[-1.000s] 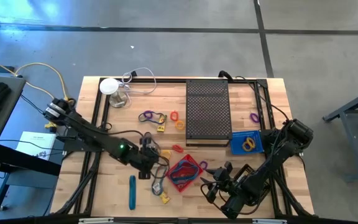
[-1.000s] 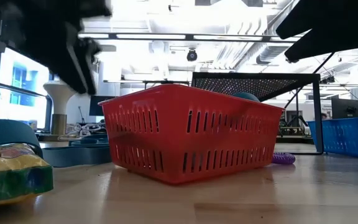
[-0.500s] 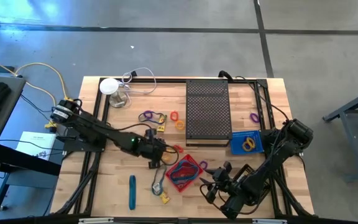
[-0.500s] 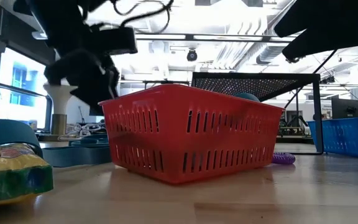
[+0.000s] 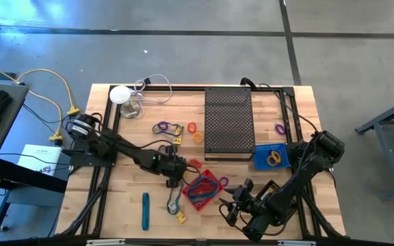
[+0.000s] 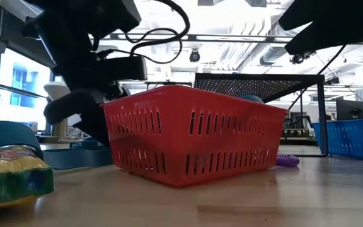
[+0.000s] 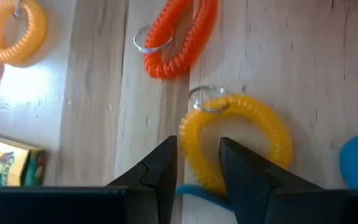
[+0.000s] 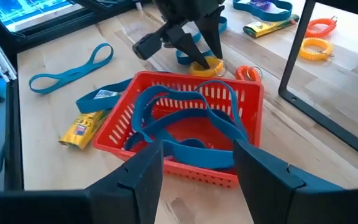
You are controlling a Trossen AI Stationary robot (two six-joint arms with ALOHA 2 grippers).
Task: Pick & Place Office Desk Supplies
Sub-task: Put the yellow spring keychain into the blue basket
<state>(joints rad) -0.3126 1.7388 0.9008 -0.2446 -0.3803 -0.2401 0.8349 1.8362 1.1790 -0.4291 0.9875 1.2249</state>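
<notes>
My left gripper point(image 7: 197, 148) is low over the table just left of the red basket point(image 5: 202, 190), pointing down. Its open fingers stand on either side of the band of a yellow coil ring point(image 7: 247, 134) with a metal key ring. An orange coil ring point(image 7: 180, 34), a second yellow-orange ring point(image 7: 14, 28) and a yellow packet point(image 7: 5, 163) lie around it. My right gripper point(image 8: 197, 152) hovers open on the near right side of the basket point(image 8: 185, 124), which holds a blue elastic loop point(image 8: 185, 127). A teal elastic band lies flat near the front edge. My left gripper comes from above with the near side of the yellow coil ring's band point(image 7: 199, 163) between its two fingers. I cannot tell whether the fingers touch it. The ring lies flat on the table.
A large black perforated tray point(image 5: 228, 123) stands behind the basket, and a blue basket point(image 5: 272, 157) holding rings sits to its right. A white round object with a cable point(image 5: 120, 94) is at the far left. Loose bands and packets point(image 8: 73, 71) lie near the front edge.
My left gripper has moved toward the table's right and come down next to the red basket, ending over the yellow coil ring. My right arm has kept still, and nothing on the table has shifted.
</notes>
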